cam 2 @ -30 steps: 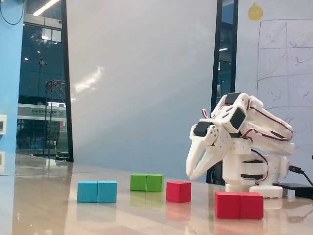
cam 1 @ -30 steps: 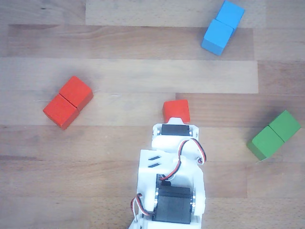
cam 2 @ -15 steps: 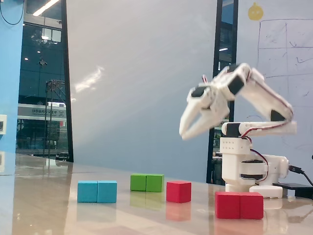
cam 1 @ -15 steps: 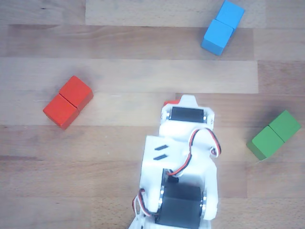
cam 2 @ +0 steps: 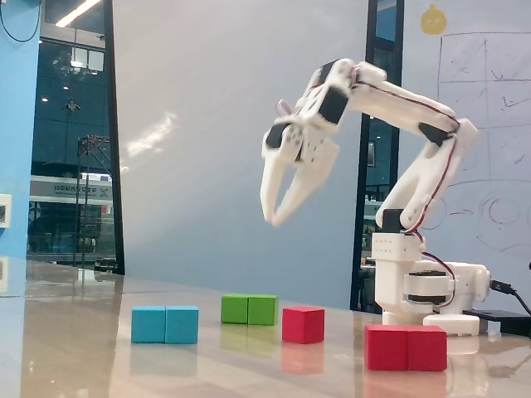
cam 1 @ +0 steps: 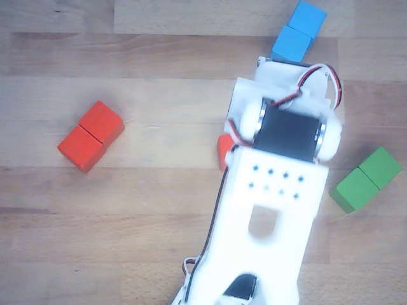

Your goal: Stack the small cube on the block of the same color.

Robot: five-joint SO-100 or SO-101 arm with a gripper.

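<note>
Wooden table [cam 2: 83,348], gripper [cam 2: 274,217] closed above small cube [cam 2: 303,323]

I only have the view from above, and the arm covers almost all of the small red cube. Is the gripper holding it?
Observer: No. In the fixed view the gripper hangs high above the table, empty. The small cube sits on the tabletop.
Operator: Are the jaws open?
Observer: The fingertips are close together. They touch.
Operator: Is the cube lying flat or tipped?
Observer: Flat on one face, with a clear gap between it and the red block.
</note>
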